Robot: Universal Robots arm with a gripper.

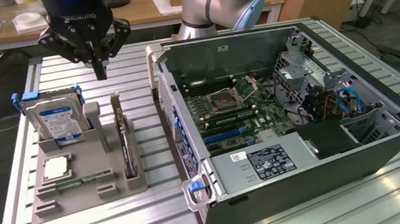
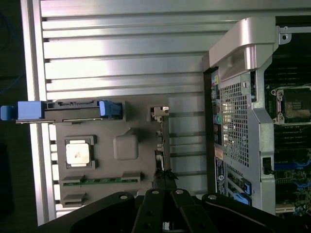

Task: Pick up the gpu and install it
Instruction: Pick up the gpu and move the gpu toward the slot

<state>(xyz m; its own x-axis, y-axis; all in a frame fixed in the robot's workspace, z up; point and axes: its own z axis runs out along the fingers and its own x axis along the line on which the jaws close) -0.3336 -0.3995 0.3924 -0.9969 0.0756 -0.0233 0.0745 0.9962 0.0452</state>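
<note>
You're on approach: gripper [image 1: 99, 74] pressed together, empty, above the gpu [image 1: 124, 142] (on edge in its tray [image 1: 122, 188]); grasping needs jaws spread.

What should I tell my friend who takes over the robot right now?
Pincer: shut and empty, hanging above the grey plastic parts tray, close to the card's line.
Thin green circuit-board gpu card: standing on edge in the tray slot on the side nearest the open black computer case, untouched.
Done: nothing yet; the card is not picked up.
Left: the whole job, picking up the card and installing it in the case.
</note>
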